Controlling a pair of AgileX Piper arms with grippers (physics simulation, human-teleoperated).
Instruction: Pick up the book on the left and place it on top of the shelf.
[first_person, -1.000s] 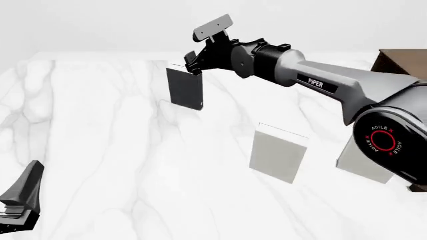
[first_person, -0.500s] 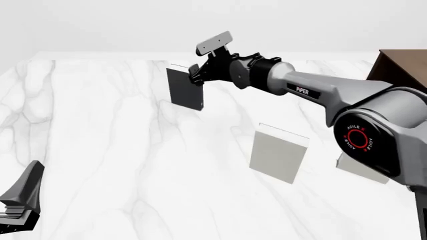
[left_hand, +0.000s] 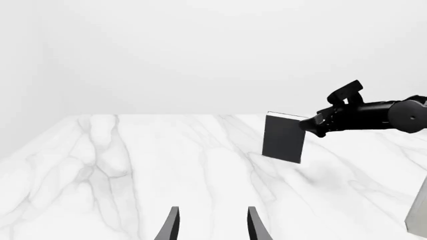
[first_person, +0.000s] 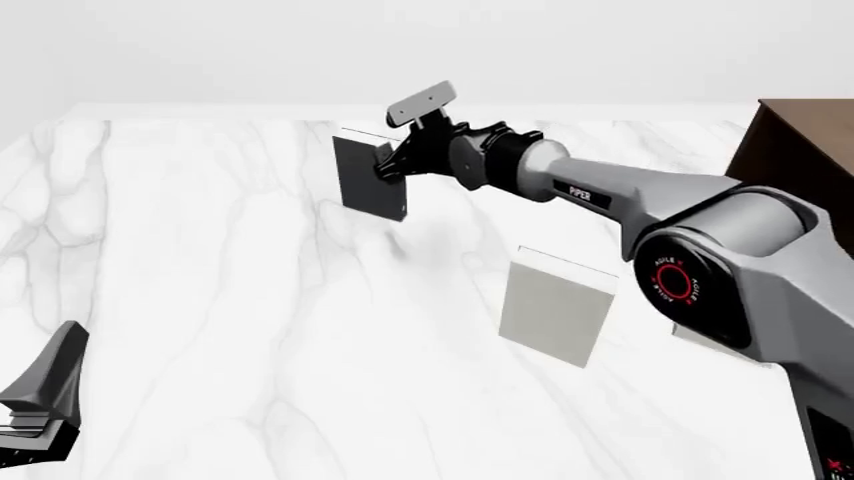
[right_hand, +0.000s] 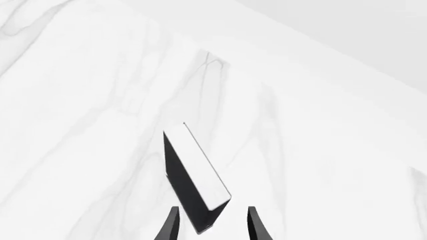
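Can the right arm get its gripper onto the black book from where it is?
Probably yes: the right gripper is open at the book, whose upper corner sits between its fingers in the wrist view, nothing between.

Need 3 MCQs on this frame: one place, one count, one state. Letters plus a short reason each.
1. Where does the black book stand?
A. far left of the table
B. on the shelf
C. near right corner

2. How many pale books stand on the table?
A. one
B. two
C. four

3. What state is the right hand in?
A. shut on the book
B. open around the book's corner
C. far from the book

Answers: 1 A, front view shows it leftmost, upright; 2 B, one mid-table, another behind the right arm; 3 B, wrist view shows fingers either side, apart.
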